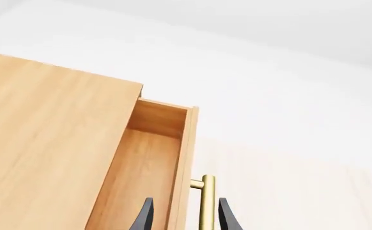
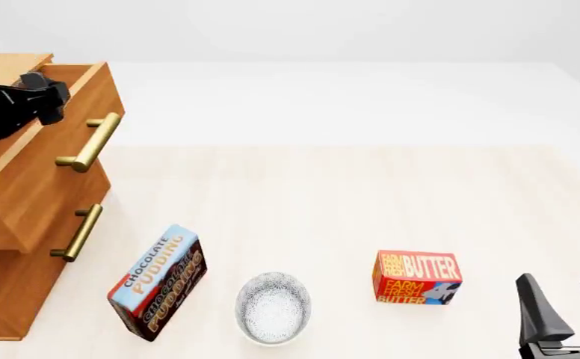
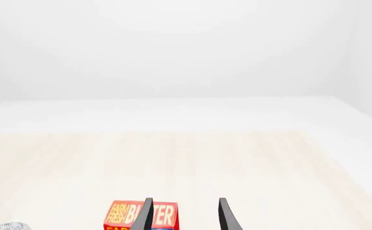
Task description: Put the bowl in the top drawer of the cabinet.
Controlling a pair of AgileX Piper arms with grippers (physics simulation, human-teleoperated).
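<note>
**A:** What is the left hand [image 1: 184, 214] doing?

**B:** Its two black fingers [image 1: 142, 216] are spread apart. The brass handle [image 1: 207, 201] of the top drawer [image 1: 141, 167] stands between them, closer to one finger. I cannot tell if a finger touches it.

**A:** Is the drawer pulled out?

**B:** Yes. It sticks out from the cabinet [image 2: 11, 247], and you can see the bare wood inside it. Under it is the lower drawer [image 2: 41, 224], pushed in, with the same kind of handle.

**A:** And the right hand [image 3: 184, 214]?

**B:** Its fingers are spread apart too, with nothing between them. It hangs low over the counter [image 2: 370, 194], far from the cabinet.

**A:** What is near that hand?

**B:** The red butter box [image 2: 417, 277] is just ahead of it and a little to its left. Farther left is the bowl [image 2: 273, 307].

**A:** Where is the bowl, then?

**B:** It sits upright on the counter, between the butter box and the chocolate pudding box [image 2: 158, 281]. No hand touches it. It is well apart from the drawer.
</note>
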